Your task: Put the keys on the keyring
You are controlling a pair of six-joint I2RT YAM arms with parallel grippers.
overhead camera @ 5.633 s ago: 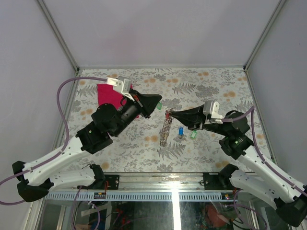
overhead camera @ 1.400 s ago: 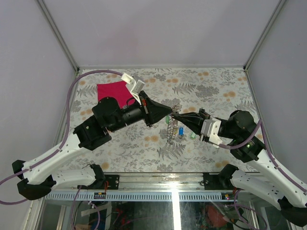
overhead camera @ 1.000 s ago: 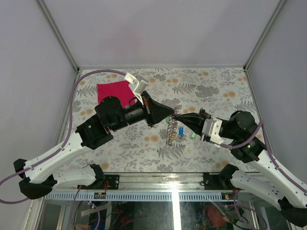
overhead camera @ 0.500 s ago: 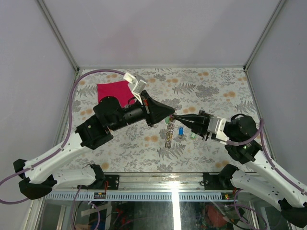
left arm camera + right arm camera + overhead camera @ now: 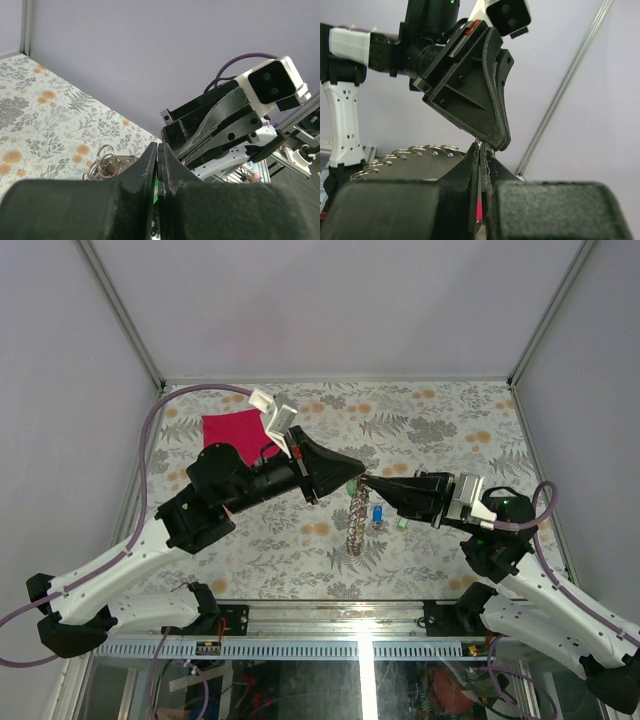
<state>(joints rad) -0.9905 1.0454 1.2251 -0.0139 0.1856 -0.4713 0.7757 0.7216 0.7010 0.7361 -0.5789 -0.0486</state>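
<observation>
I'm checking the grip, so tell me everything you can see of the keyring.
The keyring is a large grey metal ring, its rim a row of small wire loops, jagged like a sprocket. It hangs in the air over mid-table, seen nearly edge-on from above, lower end well above the flowered tabletop. The right pincer is shut on its top edge; the left pincer, apparently shut on a green key, meets it there.
</observation>
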